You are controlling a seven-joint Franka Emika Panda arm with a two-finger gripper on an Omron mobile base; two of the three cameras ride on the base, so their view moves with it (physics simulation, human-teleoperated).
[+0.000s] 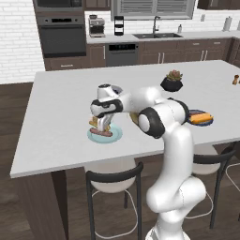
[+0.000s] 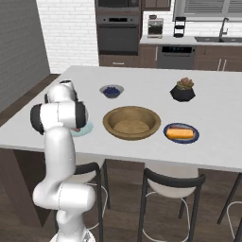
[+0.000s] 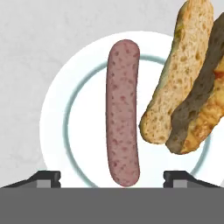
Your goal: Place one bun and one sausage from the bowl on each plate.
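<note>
on the wide grey-white kitchen island counter (image 2: pixel 212 104), the wide, shallow, round brown wooden bowl (image 2: pixel 132 122) sits near the front edge, its inside showing bare wood in the right base view. just to its right lies the round dark navy-blue plate (image 2: pixel 181 133), carrying an orange-brown bun with a sausage along it. on the bowl's other side, partly behind the arm, is the round pale light-blue plate (image 1: pixel 104 135). in the hand view this plate (image 3: pixel 57 109) holds a long pinkish speckled sausage (image 3: pixel 123 111) lying across its middle, and beside it a split tan bread bun (image 3: pixel 183 83) leaning over the plate's rim. the two-finger gripper (image 3: pixel 113 176) hovers just above the plate, its dark fingertips spread wide on either side of the sausage's end, gripping nothing. farther back stand a small black pot with a plant (image 2: pixel 183 90) and a small grey bowl of dark blue berries (image 2: pixel 111 90).
</note>
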